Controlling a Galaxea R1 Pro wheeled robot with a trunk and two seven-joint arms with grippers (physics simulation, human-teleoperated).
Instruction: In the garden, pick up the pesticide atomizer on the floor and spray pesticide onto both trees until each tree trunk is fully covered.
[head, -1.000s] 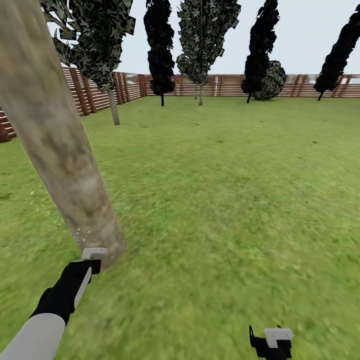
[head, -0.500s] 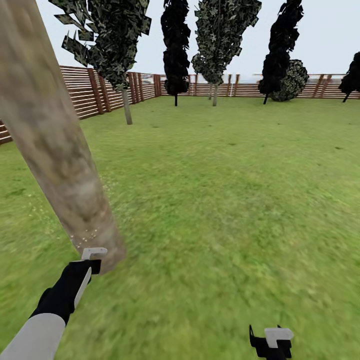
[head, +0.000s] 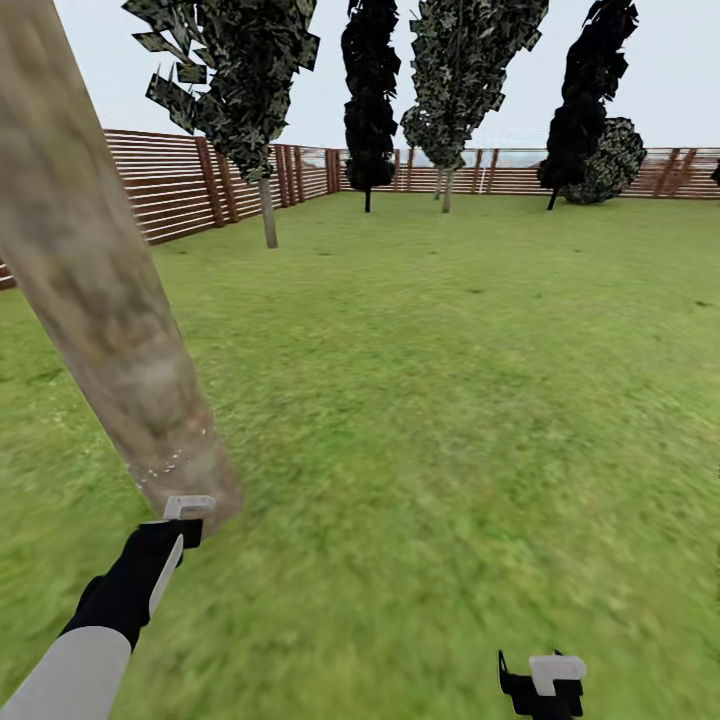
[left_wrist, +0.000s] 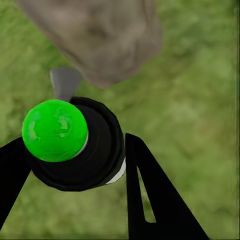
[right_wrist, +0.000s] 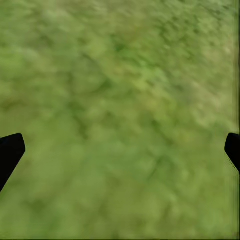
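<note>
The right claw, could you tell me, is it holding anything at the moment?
No, the right claw is open, its two dark fingertips wide apart with nothing but lawn between them.

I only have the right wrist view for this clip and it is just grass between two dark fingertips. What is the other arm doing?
Observer: The left gripper is shut on the pesticide atomizer, a black body with a green ball top.
Operator: Is it anywhere near a tree?
Observer: Yes. In the head view it sits right at the base of a thick grey-brown tree trunk.
Operator: Any spray landed yet?
Observer: Tiny white specks dot the bark low on the trunk.
Operator: And my right gripper?
Observer: The right gripper is open and hangs over bare lawn.
</note>
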